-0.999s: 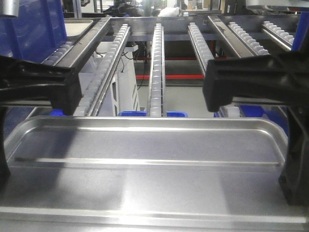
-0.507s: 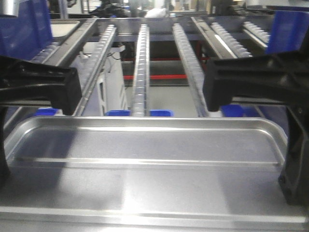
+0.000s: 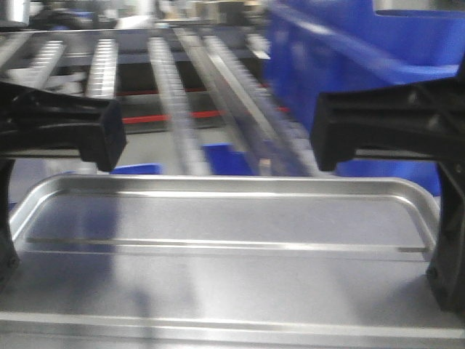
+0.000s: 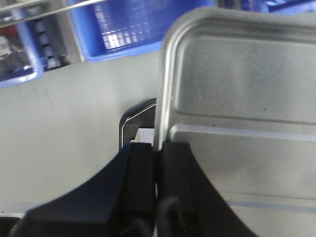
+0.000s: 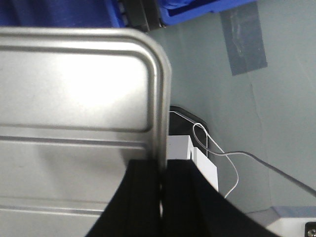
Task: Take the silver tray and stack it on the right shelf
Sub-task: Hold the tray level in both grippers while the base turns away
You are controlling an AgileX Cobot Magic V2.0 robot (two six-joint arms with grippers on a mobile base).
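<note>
The silver tray is held level and fills the lower front view, with its ridges running across the floor. My left gripper is shut on its left rim. My right gripper is shut on its right rim. In the left wrist view my left gripper pinches the tray's edge. In the right wrist view my right gripper pinches the tray's edge. A roller rack shows blurred behind the tray. I cannot tell whether it is the right shelf.
A large blue bin stands at the upper right behind the tray. Blue crates sit on the grey floor below. A white box with a cable lies under the tray's right end.
The background has slid to the left and blurred, and the roller rack has shifted left. A blue bin has come in at the right. The tray stays gripped at both ends.
</note>
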